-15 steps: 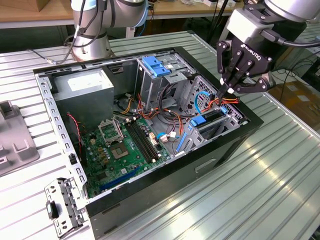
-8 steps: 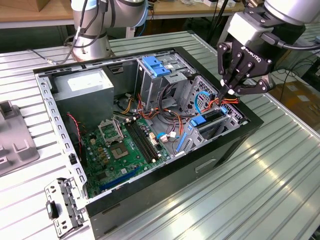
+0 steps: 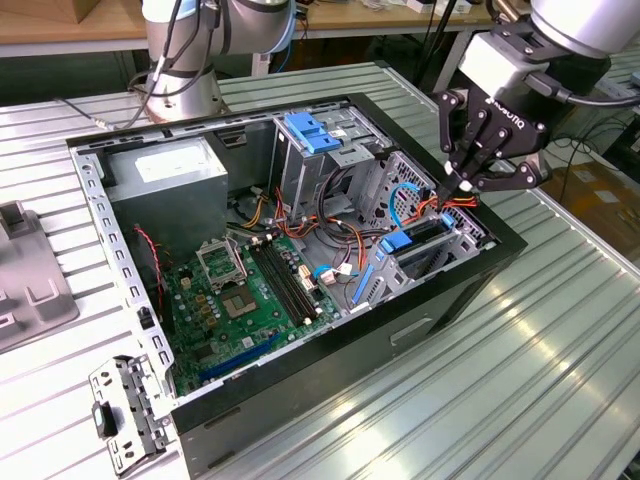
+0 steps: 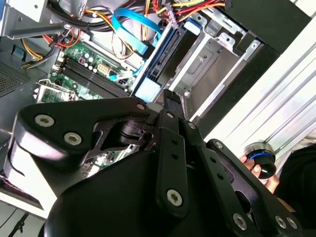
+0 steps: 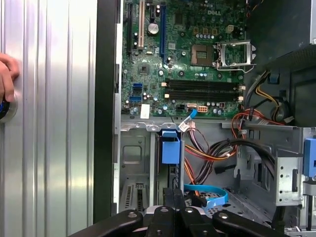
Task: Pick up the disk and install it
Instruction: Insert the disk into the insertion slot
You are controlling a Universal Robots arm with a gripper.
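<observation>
Exterior view gives us the biggest piece first: the open computer case [image 3: 470,290] lies on its side on the ribbed table [image 3: 560,380]. The motherboard [image 3: 250,290] is at lower left of its interior and the drive bay [image 3: 475,232] right of centre in the frame. The disk [image 3: 420,243] stands on edge inside that bay. Its blue tab [image 3: 397,242] faces the motherboard. We cannot tell how deep it sits.

We judge the step in hand to be seating the disk in its bay. To do it well, we would:
- keep any push straight along the bay's guides, so the blue side rails do not bind;
- stay square to the disk's edge, not leaning on one corner;
- watch the orange and red cables [image 3: 450,203] crowding the spot, so none is trapped beneath or snagged.

Light, even force seems wiser than speed.

As for pose, the arm's wrist [image 3: 580,25] comes in from the upper right of the exterior view. The gripper [image 3: 456,188] points steeply down into the case. Its fingers are drawn together to a narrow tip above the disk, among those cables. In the second wrist view the gripper [image 4: 170,98] is just beside the tab [image 4: 147,91], at the end of the disk [image 4: 173,57]. We cannot tell whether it touches.
</observation>
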